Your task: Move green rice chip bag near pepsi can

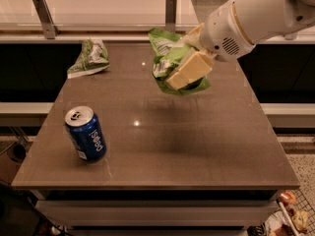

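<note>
Jaws over glossy table (197, 146) grip crinkly foil bag (162, 47).

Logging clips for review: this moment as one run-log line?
gripper shut on green rice chip bag, lifted above table far side | pepsi can upright, near-left corner | smaller green bag far-left | bag not yet near can

The arm (261, 11) occupies the upper right of the frame: a smooth white cylindrical housing with a thin tan seam ring (236, 18) ahead of a rounded white wrist section (221, 33). The wrist section carries a circular patch of small perforations (229, 45). The pincer (183, 65), right of upper centre, has broad, flat, pale-yellow fingers (189, 70) with squared ends.
</note>
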Action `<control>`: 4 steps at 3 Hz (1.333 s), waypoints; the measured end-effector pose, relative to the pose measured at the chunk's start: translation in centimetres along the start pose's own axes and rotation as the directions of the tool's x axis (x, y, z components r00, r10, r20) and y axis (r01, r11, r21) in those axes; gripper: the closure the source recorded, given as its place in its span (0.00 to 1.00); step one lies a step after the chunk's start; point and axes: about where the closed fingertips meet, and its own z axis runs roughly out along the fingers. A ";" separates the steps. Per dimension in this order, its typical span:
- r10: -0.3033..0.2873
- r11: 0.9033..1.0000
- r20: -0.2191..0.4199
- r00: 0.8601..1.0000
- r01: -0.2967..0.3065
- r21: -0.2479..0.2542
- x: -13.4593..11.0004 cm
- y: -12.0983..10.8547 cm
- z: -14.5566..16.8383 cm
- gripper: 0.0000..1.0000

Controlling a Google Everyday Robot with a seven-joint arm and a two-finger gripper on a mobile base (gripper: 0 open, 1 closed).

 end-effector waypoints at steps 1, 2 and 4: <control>0.016 0.999 -0.024 1.000 -0.018 -0.048 0.1 2.1 0.4 1.00; 0.031 0.994 -0.061 0.998 -0.037 -0.099 0.0 4.3 1.7 1.00; 0.049 0.982 -0.129 0.991 -0.071 -0.173 0.5 9.0 5.0 1.00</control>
